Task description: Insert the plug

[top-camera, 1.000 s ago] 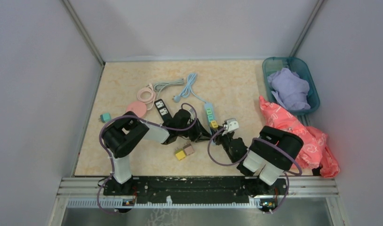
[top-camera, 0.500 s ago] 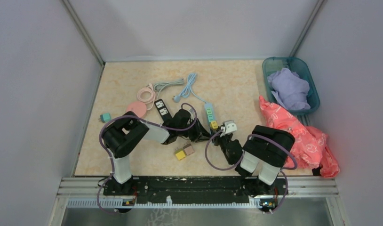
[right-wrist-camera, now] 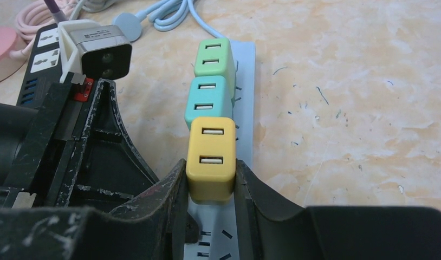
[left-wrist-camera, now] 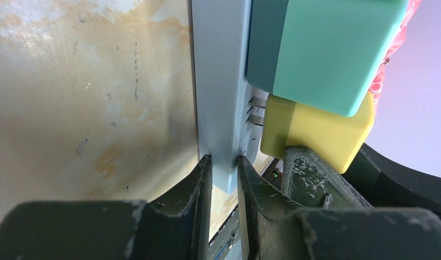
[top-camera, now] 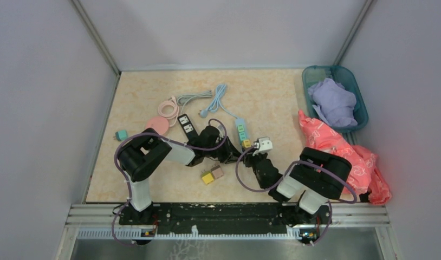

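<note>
A light blue power strip (top-camera: 241, 130) lies on the table with a green plug (right-wrist-camera: 214, 57) and a teal plug (right-wrist-camera: 209, 100) seated in it. My left gripper (left-wrist-camera: 224, 162) is shut on the strip's near end (left-wrist-camera: 218, 81), gripping its thin edge. My right gripper (right-wrist-camera: 209, 170) is shut on a yellow plug (right-wrist-camera: 210, 157) standing on the strip (right-wrist-camera: 245, 97) just below the teal one. In the left wrist view the yellow plug (left-wrist-camera: 321, 130) sits slightly off the strip, with its metal prongs partly showing, under the teal plug (left-wrist-camera: 326, 49). Both grippers meet near the strip's near end (top-camera: 245, 151).
A yellow and a pink plug (top-camera: 212, 174) lie loose near the left arm. A black power strip (top-camera: 186, 123), a pink cable reel (top-camera: 157, 125) and a small teal plug (top-camera: 121, 135) lie to the left. A teal basket (top-camera: 361, 103) and pink cloth (top-camera: 343, 157) are on the right.
My right arm's elbow has swung left and then back to the right, while its gripper stayed on the yellow plug at the strip. The left arm has not moved.
</note>
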Motion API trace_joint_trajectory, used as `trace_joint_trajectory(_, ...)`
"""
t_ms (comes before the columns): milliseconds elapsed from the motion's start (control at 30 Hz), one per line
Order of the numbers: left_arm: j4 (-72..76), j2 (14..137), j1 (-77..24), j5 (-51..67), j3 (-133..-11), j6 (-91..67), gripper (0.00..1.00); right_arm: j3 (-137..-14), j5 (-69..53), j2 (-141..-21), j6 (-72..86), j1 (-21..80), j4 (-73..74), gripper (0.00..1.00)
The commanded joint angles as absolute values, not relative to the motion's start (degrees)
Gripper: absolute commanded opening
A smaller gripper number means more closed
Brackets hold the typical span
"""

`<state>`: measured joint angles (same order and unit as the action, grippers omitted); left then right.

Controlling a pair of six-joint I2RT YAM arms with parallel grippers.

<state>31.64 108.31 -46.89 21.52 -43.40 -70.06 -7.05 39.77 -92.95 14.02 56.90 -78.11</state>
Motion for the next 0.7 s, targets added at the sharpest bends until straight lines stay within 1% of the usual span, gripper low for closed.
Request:
trace_joint_trajectory(0,29.88,109.82,-48.18,20.68,-42.14,-70.04,0.27,-8.60,38.76,-91.59,19.01,58.39,-57.66,0.00)
trace_joint_trajectory(367,30.24,109.46,-48.32,20.55,-41.37,-70.40,0.26,-10.32,37.23,-93.52,21.81,61.71,-47.59,0.00)
trace_joint_trajectory(467,30.23,109.59,-48.26,20.61,-41.31,-70.46,0.26,-11.62,38.65,-94.28,20.70,63.02,-45.64,0.00)
trace_joint_trajectory(533,30.28,109.51,-48.34,20.58,-41.07,-70.49,0.26,-12.32,39.41,-96.33,19.73,63.98,-45.22,0.00)
trace_joint_trajectory(667,30.41,109.27,-48.31,20.40,-40.75,-70.49,0.26,-12.01,39.24,-95.45,18.53,64.07,-46.70,0.00)
